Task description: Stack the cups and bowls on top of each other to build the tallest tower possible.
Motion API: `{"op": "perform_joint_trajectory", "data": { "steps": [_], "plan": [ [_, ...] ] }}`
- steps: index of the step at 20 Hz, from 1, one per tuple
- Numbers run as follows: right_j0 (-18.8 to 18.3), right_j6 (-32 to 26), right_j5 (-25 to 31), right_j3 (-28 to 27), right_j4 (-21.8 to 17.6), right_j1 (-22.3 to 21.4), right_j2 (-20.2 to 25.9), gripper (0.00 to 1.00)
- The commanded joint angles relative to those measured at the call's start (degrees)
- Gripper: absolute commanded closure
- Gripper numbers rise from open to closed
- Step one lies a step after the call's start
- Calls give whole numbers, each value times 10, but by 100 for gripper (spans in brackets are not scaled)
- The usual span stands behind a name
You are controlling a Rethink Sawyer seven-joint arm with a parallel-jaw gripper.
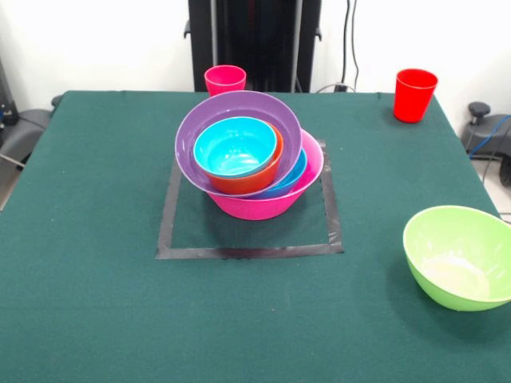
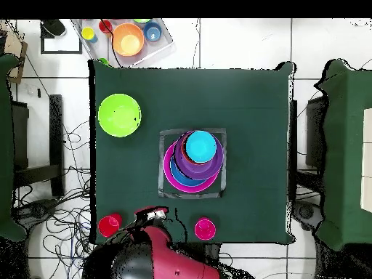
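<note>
- The tower point(image 1: 251, 155) stands in the middle of the front view, on the green counter point(image 1: 88, 303), inside a square of dark tape point(image 1: 247, 252).
- Its base is a big pink bowl point(image 1: 263, 203); a blue bowl point(image 1: 294, 177) sits in it, then a purple bowl point(image 1: 239, 108) tilted toward the left, an orange bowl point(image 1: 251, 177), and a light blue bowl point(image 1: 234, 148) on top.
- A lime green bowl point(image 1: 459, 257) sits alone at the lower right of the front view, well apart from the tower.
- A pink-red cup point(image 1: 225, 80) stands upright at the top centre edge of the counter, and a red cup point(image 1: 414, 95) at the top right corner.
- In the overhead view the gripper point(image 2: 150, 215) shows at the bottom, between the two cups; I cannot tell whether it is released or clenched.
- A clear tray point(image 2: 161, 48) with more small dishes lies on the floor at the upper left of the overhead view.
</note>
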Motion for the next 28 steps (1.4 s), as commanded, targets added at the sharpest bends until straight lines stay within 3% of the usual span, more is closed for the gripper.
{"op": "perform_joint_trajectory", "data": {
  "steps": [1,6,10,19,28],
  "plan": [
    [-192,-836,37,101,-11,-114,233,0],
    [-242,-781,-47,171,17,-92,313,0],
    [-251,-740,-86,182,33,-66,352,0],
    [-216,-651,-81,132,21,-19,357,0],
    [-199,-573,-161,124,-4,59,360,0]
  ]
}}
